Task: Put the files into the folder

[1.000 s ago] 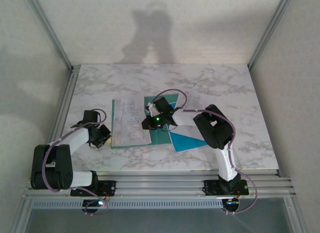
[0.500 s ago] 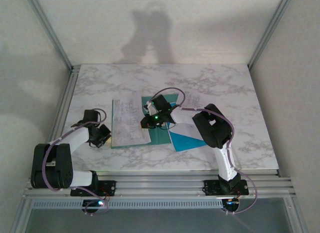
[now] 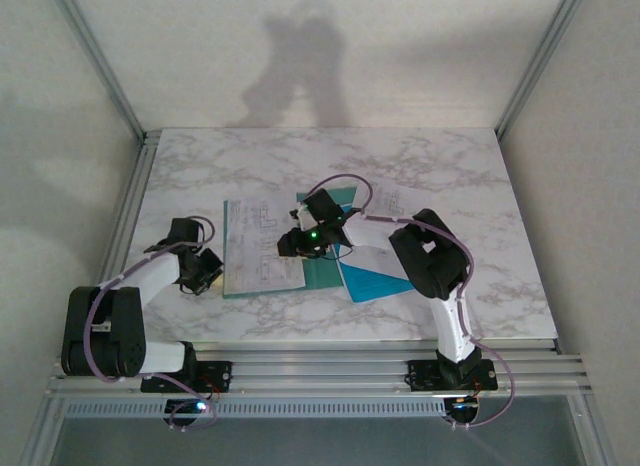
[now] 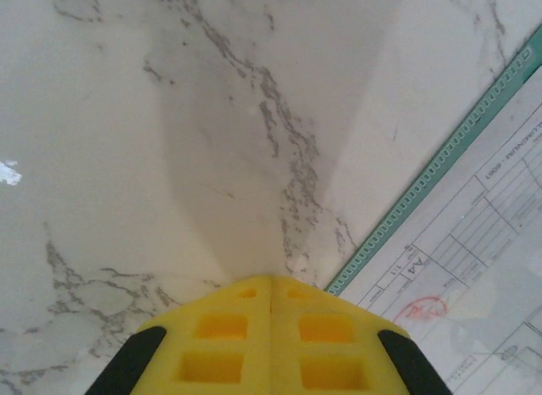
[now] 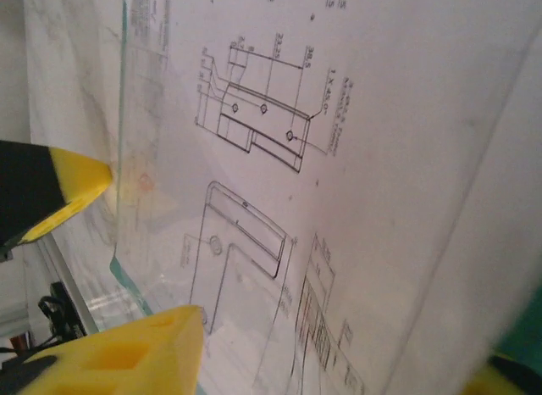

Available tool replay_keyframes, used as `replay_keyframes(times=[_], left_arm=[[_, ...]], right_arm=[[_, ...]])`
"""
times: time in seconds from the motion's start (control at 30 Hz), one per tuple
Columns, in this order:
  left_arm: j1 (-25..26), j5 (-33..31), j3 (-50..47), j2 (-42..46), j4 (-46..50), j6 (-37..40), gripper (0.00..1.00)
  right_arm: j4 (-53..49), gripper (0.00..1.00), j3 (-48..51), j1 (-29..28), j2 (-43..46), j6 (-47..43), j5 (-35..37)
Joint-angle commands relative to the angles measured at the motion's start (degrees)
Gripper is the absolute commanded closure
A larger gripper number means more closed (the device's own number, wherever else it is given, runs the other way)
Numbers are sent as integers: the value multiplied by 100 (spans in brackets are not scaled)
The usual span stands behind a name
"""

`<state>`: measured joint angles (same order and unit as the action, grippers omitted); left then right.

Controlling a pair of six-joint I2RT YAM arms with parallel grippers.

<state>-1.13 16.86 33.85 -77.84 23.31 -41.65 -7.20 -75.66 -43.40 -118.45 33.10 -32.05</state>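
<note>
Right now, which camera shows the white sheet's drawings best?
The right wrist view: the white sheet lies close under it, its part drawings sharp. From the top external view the sheet is a small pale rectangle with faint lines. In the left wrist view the sheet shows one corner and its title block.

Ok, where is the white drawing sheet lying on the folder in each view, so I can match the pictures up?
Top external: the white drawing sheet lies left of centre.
Left wrist: it sits in the lower right corner.
Right wrist: seen close up, it spreads across most of the picture.
Shared landmark: the green edge of the folder, running along the sheet's side.
</note>
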Motion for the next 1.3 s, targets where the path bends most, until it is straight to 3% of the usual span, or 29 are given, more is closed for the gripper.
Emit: replay_keyframes(times=[0.0,0.13,0.23,0.4,0.53,0.63,0.9,1.27], left_arm=[[280,164,200,50,-145,3,100],[514,63,472,212,76,10,100],[905,61,655,146,79,-26,100],[1660,282,824,-80,-350,-207,100],[2300,433,934,-407,-753,-299,100],[2648,475,999,-701,-897,-319,100],[3141,389,863,-1152,-1171,-516,100],[3190,151,538,-1194,-1126,-611,100]], right_arm=[[-539,46,107,25,664,178,761],[-973,39,280,33,1275,373,1385],[-1055,41,519,275,1620,693,1706],[-985,60,901,314,1843,1613,2089],[-912,82,1094,314,1857,2392,2385],[-893,92,1078,314,1756,2666,2416],[-1145,96,728,236,1200,2982,2339],[-1444,97,288,169,817,3000,2420]])
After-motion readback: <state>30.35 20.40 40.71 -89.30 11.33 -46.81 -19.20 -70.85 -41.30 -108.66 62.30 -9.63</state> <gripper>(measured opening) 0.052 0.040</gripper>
